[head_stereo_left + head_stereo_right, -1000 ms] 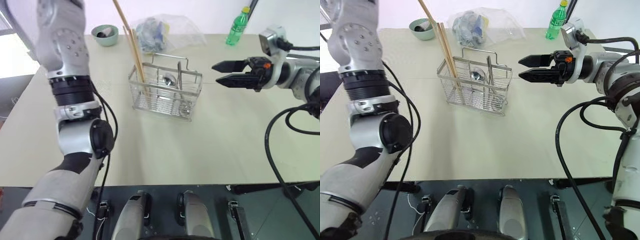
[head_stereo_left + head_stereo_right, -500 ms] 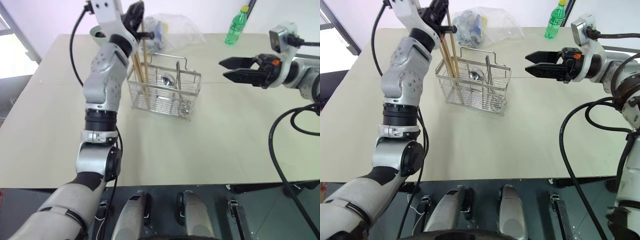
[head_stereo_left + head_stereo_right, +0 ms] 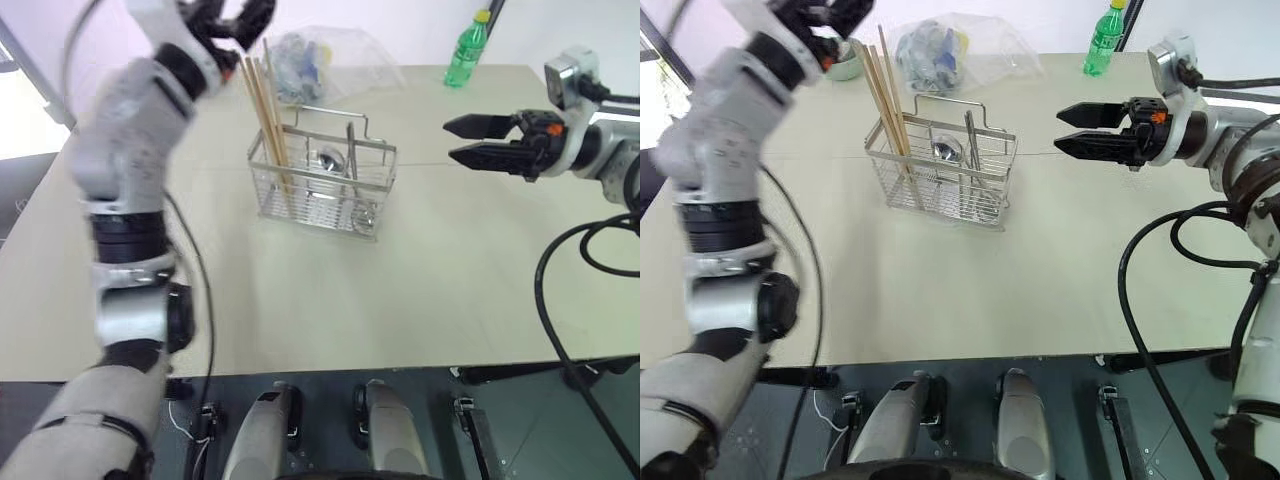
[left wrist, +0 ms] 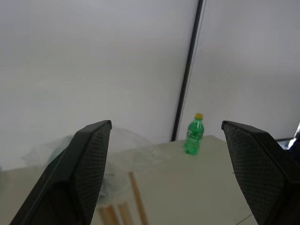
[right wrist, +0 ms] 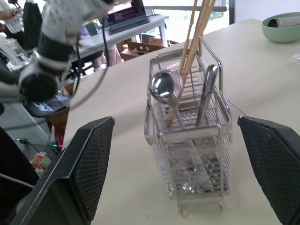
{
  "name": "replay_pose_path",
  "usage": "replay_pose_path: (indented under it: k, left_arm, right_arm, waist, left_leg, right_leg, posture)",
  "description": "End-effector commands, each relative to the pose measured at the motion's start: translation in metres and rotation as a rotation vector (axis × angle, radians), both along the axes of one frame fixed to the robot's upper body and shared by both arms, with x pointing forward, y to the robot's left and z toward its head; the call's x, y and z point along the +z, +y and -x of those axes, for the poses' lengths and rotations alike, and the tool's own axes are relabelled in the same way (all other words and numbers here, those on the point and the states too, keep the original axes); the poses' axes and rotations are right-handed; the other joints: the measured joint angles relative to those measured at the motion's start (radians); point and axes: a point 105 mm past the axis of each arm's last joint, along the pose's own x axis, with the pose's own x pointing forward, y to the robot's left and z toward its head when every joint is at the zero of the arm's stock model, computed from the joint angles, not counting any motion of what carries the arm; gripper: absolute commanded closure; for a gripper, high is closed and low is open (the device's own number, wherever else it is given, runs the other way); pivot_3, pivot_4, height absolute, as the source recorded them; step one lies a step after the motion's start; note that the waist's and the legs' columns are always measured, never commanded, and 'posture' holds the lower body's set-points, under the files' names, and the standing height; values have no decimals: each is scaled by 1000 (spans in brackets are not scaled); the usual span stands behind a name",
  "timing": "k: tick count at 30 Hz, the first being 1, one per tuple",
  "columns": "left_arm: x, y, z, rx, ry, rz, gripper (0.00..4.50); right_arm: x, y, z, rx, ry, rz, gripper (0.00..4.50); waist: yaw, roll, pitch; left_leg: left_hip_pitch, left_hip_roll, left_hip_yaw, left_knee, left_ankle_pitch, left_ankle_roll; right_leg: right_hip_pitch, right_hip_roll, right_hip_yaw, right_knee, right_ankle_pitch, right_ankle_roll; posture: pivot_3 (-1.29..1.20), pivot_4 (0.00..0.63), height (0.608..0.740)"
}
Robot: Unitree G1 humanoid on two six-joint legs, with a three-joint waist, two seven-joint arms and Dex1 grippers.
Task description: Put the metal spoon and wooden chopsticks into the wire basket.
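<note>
Upper centre: wooden chopsticks and metal spoon upright in wire basket. Left gripper wide, empty; right gripper wide, empty.

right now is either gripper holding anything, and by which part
Nothing is held. The left gripper is open above the wooden chopsticks, clear of them; the right gripper is open and empty.

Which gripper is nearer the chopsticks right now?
Left. The left gripper is just above and beside the tops of the chopsticks; the right gripper hovers well off to the basket's right.
</note>
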Motion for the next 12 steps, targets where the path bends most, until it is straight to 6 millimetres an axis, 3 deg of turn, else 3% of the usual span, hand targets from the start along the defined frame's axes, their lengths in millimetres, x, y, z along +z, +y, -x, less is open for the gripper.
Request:
replay_pose_path:
  k: [1, 3, 7, 12]
  left_arm:
    - [-18, 8, 34, -165, 47, -300, 576]
    - [-46, 20, 52, -226, 111, -480, 576]
    - [-85, 31, 70, -273, 235, -607, 576]
    - [-103, 37, 69, -230, 261, -644, 576]
  right_arm:
    - [6, -9, 5, -24, -45, -4, 153]
    - [2, -13, 5, -31, -44, 20, 153]
    - [-11, -13, 5, -25, -32, 56, 153]
    - [-18, -9, 4, -9, -29, 53, 153]
  waist:
    - [-2, 0, 0]
    - [-5, 2, -1]
    - [3, 2, -1]
    - [4, 2, -1]
  left_leg:
    - [0, 0, 0, 0, 0, 0]
    - [1, 0, 1, -1, 0, -1]
    - [0, 0, 0, 0, -2, -4]
    - [0, 0, 0, 0, -2, -3]
  right_leg:
    - [0, 1, 0, 0, 0, 0]
    - [0, 0, 1, 0, -1, 0]
    - [0, 1, 1, 1, -3, -4]
    - [0, 1, 1, 1, -3, -3]
  posture:
    - [0, 150, 669]
    - [0, 150, 669]
    - [0, 150, 669]
    - [0, 150, 669]
